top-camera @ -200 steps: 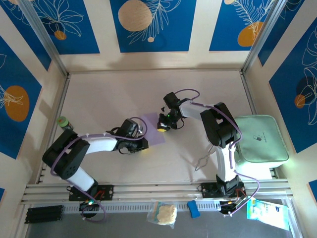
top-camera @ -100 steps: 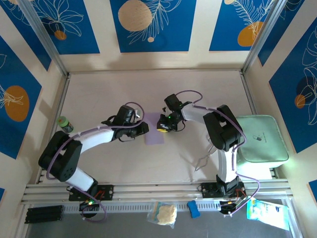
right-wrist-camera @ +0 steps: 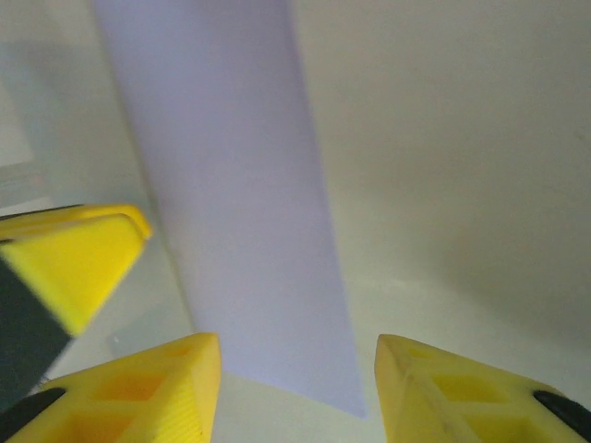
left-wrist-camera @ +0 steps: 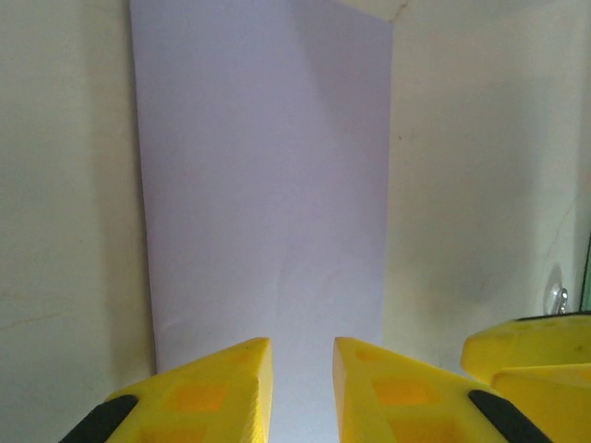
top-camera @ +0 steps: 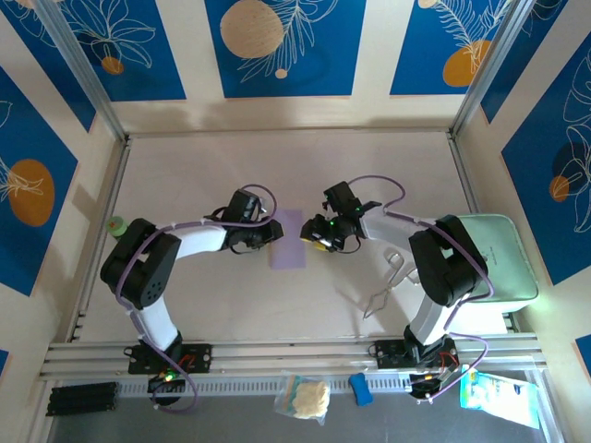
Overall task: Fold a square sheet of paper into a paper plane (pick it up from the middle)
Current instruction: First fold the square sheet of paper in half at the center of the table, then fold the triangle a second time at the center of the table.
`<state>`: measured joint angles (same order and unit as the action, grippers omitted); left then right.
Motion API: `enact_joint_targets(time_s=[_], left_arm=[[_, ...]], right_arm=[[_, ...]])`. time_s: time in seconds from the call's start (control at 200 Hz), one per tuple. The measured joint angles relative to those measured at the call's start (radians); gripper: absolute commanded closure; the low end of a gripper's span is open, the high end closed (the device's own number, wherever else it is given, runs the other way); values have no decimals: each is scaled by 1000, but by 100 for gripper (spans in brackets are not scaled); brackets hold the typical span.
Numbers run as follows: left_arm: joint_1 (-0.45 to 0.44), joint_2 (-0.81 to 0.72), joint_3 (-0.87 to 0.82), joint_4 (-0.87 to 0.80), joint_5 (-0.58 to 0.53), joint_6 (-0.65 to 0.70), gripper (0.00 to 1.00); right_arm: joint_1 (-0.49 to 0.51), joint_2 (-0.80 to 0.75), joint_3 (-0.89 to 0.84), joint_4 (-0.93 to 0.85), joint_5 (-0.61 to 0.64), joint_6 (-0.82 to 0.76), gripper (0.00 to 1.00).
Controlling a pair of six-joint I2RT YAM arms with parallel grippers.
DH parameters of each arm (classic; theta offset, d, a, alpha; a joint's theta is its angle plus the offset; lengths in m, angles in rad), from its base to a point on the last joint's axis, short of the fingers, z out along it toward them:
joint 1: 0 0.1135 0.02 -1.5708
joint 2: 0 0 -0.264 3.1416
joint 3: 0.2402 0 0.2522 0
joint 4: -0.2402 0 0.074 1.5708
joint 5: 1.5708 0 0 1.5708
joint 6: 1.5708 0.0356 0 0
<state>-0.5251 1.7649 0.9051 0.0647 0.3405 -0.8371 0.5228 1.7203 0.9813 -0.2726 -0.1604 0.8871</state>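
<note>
On the left half of the tabletop (top-camera: 185, 166) we list the left pincer (top-camera: 269, 233), its fingers (left-wrist-camera: 222, 388) parted by a narrow gap, tips at the left edge of the sheet of paper (top-camera: 287, 238). The lavender sheet lies flat mid-tabletop, a tall rectangle. At its right edge we list the right pincer (top-camera: 315, 240), about half open. Far right: mint-green tray (top-camera: 485, 258).

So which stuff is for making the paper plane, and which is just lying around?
For the job:
- the thin lavender-purple paper sheet, lying as a narrow rectangle

Just lying about:
- the pale mint-green rounded-square tray
- the thin bent metal wire
- the small green-topped bottle
- the clear plastic bag by the near rail
</note>
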Motion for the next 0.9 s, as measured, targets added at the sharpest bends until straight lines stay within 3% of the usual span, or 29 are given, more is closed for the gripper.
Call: enact_joint_targets(time_s=[0.9], left_arm=[[8,64,21,-18,-47,-61,79]], right_arm=[[65,11,-66,86,-8,98,60]])
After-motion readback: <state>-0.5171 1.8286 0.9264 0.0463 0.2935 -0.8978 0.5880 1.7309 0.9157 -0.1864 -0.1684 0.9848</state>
